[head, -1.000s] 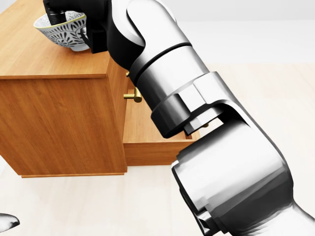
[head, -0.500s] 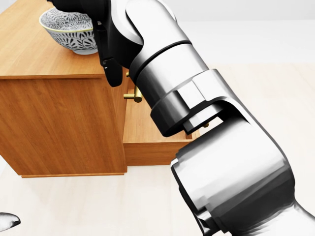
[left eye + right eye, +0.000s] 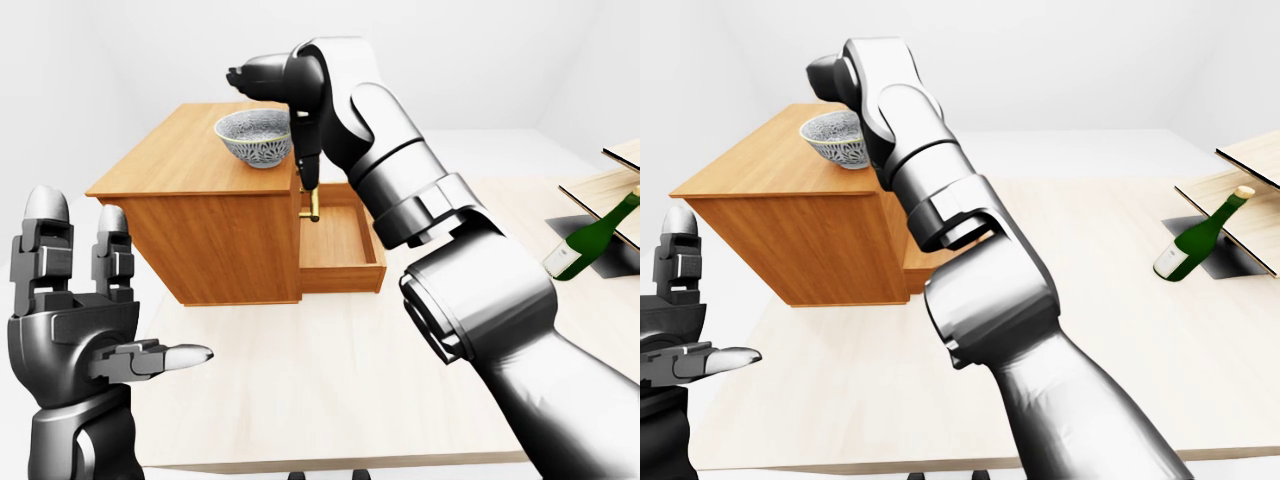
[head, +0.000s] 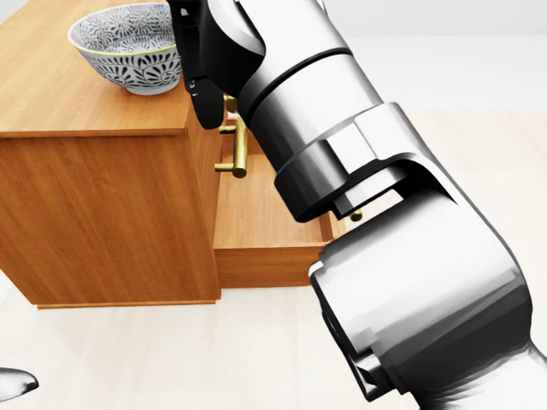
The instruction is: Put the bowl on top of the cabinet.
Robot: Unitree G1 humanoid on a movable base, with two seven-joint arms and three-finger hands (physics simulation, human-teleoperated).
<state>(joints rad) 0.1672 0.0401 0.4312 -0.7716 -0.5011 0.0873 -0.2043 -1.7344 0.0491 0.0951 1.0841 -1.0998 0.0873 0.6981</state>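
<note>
right hand (image 3: 278, 82) released, fingers now off bowl (image 3: 254, 137), drawn back to its right. bowl sits upright and free on cabinet (image 3: 170, 165) top, near right edge. placement looks done. left hand (image 3: 75, 320) spread, idle, near left.

One bowl (image 3: 255, 137) sits just beside the right hand (image 3: 275, 80), one cabinet (image 3: 200, 240) stands below that hand with one drawer (image 3: 340, 262) pulled open, one green bottle (image 3: 590, 240) is well away to the hand's right in the left-eye view, and the left hand (image 3: 70, 310) makes two hands.
</note>
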